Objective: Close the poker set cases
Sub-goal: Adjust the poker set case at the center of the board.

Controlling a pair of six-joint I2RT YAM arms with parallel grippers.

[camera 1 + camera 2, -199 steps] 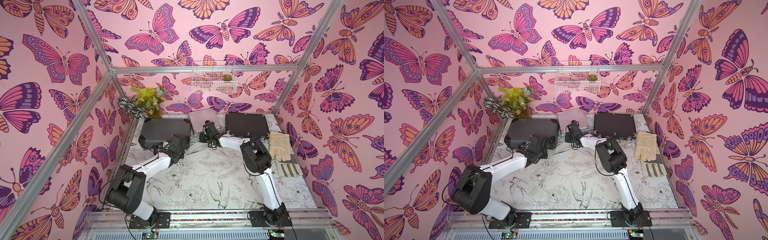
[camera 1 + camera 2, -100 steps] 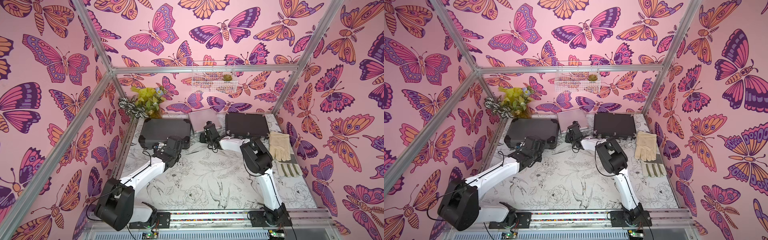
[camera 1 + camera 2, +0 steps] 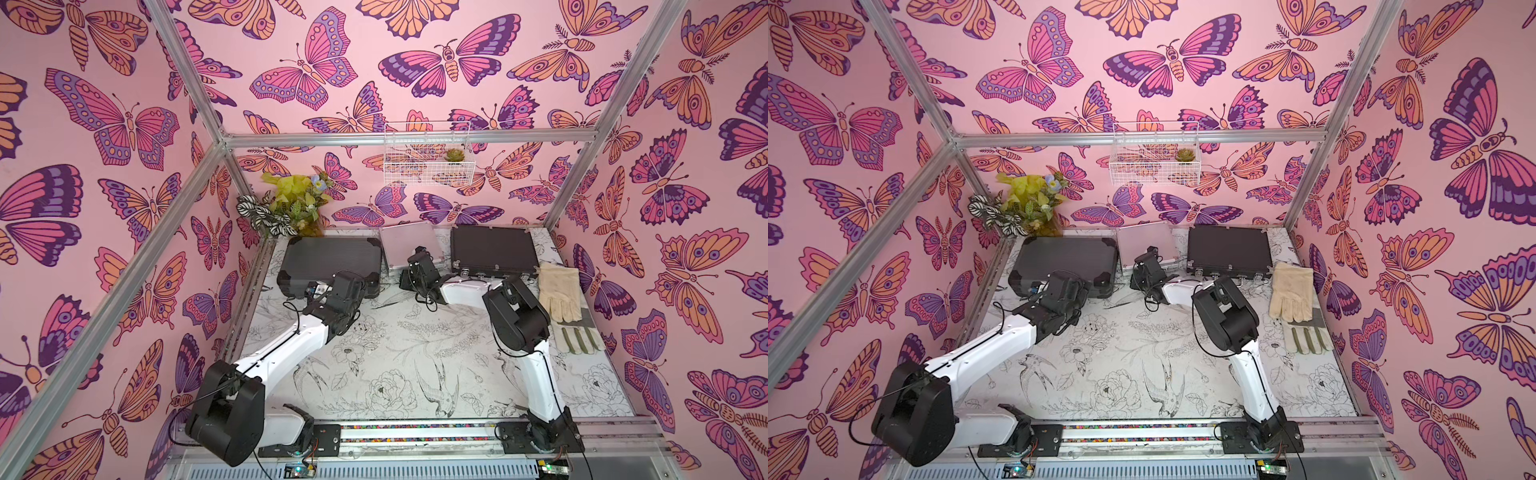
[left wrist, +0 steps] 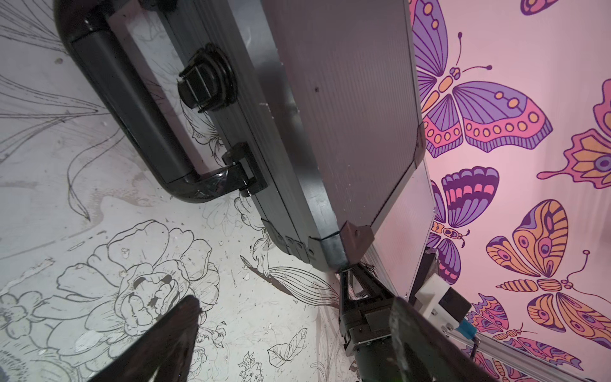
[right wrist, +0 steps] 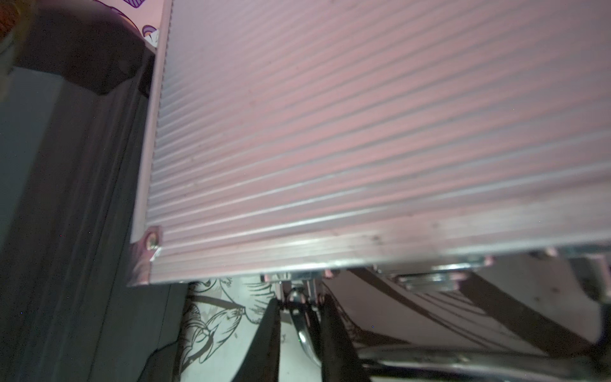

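Observation:
Three poker set cases stand along the back of the table in both top views, all with lids down: a dark-grey ribbed one [image 3: 330, 257] [image 4: 347, 99], a small silver one [image 3: 409, 245] [image 5: 363, 115] and a wide black one [image 3: 492, 251] with silver latches. My left gripper [image 3: 311, 289] [image 4: 294, 317] hangs open just in front of the dark-grey case's handle [image 4: 132, 109], with only table between its fingers. At the silver case's front edge my right gripper [image 3: 415, 266] [image 5: 302, 330] is shut on the chrome handle [image 5: 305, 327].
A cream glove [image 3: 559, 291] and a green-striped glove [image 3: 579, 338] lie at the right edge of the table [image 3: 395, 353]. Artificial plants [image 3: 291, 203] fill the back left corner. A wire basket [image 3: 428, 153] hangs on the back wall.
My right gripper's jaws have narrowed onto the silver case's handle. The left arm has drawn back slightly from the dark-grey case, its elbow swinging toward the front, and its gripper stays open.

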